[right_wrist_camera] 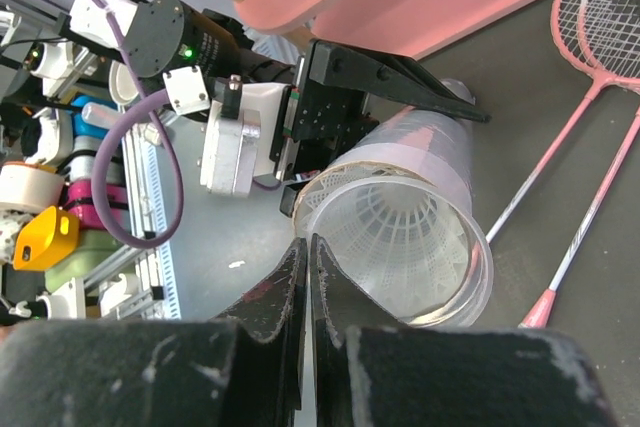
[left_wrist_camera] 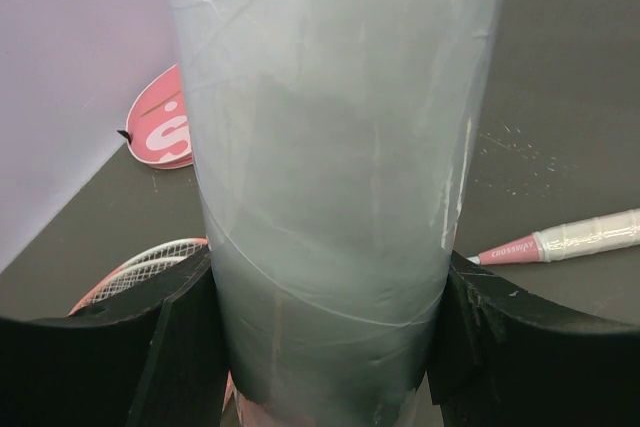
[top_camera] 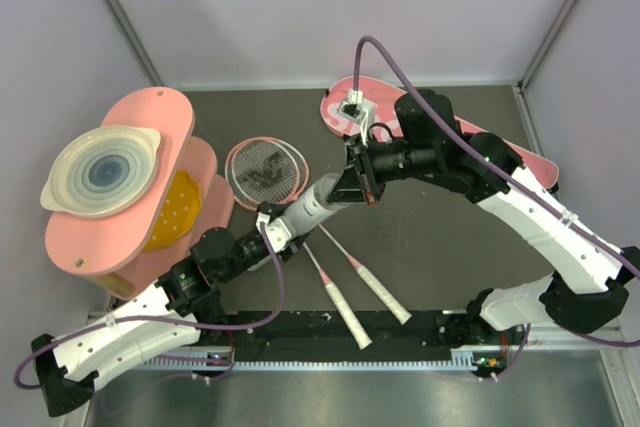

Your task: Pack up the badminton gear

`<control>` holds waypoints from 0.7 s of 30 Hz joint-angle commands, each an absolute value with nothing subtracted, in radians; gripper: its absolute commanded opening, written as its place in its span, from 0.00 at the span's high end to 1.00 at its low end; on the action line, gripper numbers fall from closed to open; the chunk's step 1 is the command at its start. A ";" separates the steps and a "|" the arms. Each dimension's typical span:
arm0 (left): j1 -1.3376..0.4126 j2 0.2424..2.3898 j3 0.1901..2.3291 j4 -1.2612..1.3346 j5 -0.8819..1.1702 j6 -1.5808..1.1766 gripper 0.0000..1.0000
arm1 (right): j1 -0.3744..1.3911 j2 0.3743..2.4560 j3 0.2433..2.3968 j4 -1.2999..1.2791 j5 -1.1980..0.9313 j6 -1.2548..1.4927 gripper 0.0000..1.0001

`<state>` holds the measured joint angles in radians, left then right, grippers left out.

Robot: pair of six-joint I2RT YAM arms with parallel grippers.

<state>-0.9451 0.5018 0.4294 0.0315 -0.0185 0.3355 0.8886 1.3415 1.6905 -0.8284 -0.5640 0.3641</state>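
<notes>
Tube (top_camera: 318, 202) is at centre, clamped near its near-left end by the left gripper (top_camera: 280, 219), fingers (left_wrist_camera: 170, 347) hugging both sides, open mouth pointing far-right. Right gripper (right_wrist_camera: 305, 257) is at that mouth, fingers pressed together at the rim, though whether they touch it I can't tell, and a shuttlecock (right_wrist_camera: 395, 232) sits inside. Rackets (top_camera: 265, 169) lie overlapped just left of the tube, handles running near-right beneath it, and the bag (top_camera: 345, 112) lies along the far side.
</notes>
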 commanded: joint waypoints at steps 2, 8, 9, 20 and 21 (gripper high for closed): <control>-0.946 0.483 0.453 0.138 -0.005 0.347 0.89 | 0.905 1.308 1.694 -0.746 -0.578 0.394 1.00; -0.946 0.483 0.451 0.138 -0.005 0.351 0.89 | 0.905 1.331 1.678 -0.713 -0.618 0.411 1.00; -0.946 0.482 0.453 0.140 -0.005 0.350 0.89 | 0.905 1.331 1.674 -0.710 -0.621 0.414 1.00; -0.946 0.472 0.449 0.143 -0.005 0.356 0.89 | 0.907 1.328 1.621 -0.678 -0.655 0.453 1.00; -0.946 0.469 0.448 0.143 -0.005 0.359 0.89 | 0.907 1.325 1.618 -0.678 -0.655 0.456 1.00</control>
<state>-0.9451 0.4923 0.4294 0.0425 -0.0154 0.3389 0.8902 1.3361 1.6356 -0.7174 -0.6312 0.4320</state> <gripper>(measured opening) 0.678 0.004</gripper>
